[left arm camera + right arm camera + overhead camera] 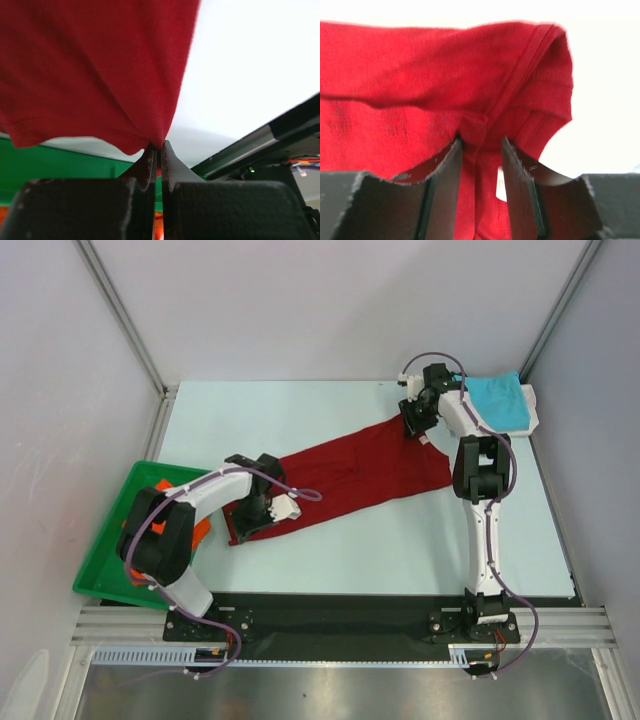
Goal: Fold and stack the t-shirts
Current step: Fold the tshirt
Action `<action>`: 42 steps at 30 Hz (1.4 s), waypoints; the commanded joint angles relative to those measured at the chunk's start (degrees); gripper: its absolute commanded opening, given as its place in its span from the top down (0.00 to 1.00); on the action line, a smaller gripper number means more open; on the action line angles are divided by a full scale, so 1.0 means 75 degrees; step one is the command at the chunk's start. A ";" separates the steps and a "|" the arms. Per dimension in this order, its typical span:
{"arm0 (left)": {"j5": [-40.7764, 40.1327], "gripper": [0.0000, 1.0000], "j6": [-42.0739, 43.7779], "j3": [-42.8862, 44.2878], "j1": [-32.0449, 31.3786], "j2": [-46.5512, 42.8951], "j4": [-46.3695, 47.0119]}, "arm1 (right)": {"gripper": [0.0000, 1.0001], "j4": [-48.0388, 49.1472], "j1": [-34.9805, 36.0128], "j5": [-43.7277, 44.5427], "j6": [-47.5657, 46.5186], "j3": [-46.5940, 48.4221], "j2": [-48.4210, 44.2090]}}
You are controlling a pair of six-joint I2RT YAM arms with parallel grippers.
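A dark red t-shirt lies as a long narrow band, stretched slantwise across the table between both arms. My left gripper is shut on its lower left end; in the left wrist view the cloth hangs from the closed tips of that gripper. At the upper right end, my right gripper is opening at the collar. There its jaws stand partly apart with bunched red cloth between them. A turquoise t-shirt lies at the far right corner. An orange t-shirt sits in the tray, partly hidden by my left arm.
The green plastic tray overhangs the table's left edge, beside my left arm. A black strip and the arm bases run along the near edge. Metal frame posts stand at the back corners.
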 commanded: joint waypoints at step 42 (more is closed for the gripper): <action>0.1237 0.37 -0.1870 0.1406 -0.4593 0.0233 -0.0701 | 0.45 0.2193 0.0337 -0.0357 0.0801 0.1881 -0.0903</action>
